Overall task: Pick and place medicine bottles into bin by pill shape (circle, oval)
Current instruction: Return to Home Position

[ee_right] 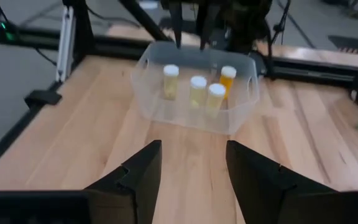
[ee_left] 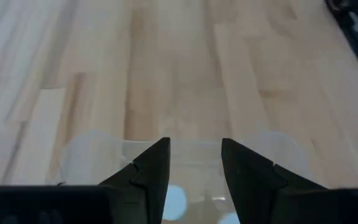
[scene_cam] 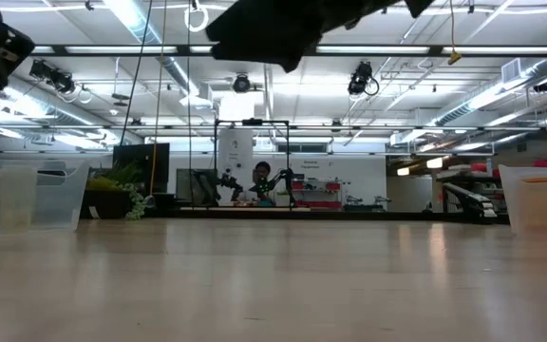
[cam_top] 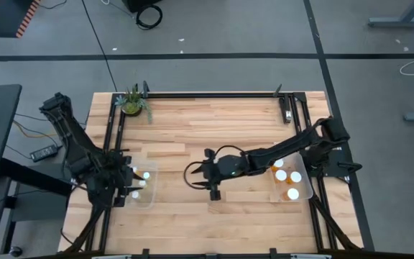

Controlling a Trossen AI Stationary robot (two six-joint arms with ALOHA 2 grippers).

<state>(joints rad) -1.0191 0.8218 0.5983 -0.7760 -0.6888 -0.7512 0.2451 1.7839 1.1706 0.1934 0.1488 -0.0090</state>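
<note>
Several medicine bottles with white caps stand in two clear bins. The left bin point(cam_top: 148, 198) holds several bottles point(ee_right: 198, 90), one of them amber point(ee_right: 227, 79). The right bin point(cam_top: 306, 188) holds several more point(cam_top: 292, 193). My left gripper point(cam_top: 131, 181) is open and empty above the left bin; white caps point(ee_left: 174, 202) show below its fingers. My right gripper point(cam_top: 190, 175) is open and empty over the bare table middle, pointing toward the left bin, which shows ahead of its fingers point(ee_right: 191, 171).
A small green potted plant point(cam_top: 132, 103) stands at the table's far left corner. A black frame point(cam_top: 214, 93) runs along the far edge and the sides. Bare wood point(cam_top: 214, 129) lies between the two bins.
</note>
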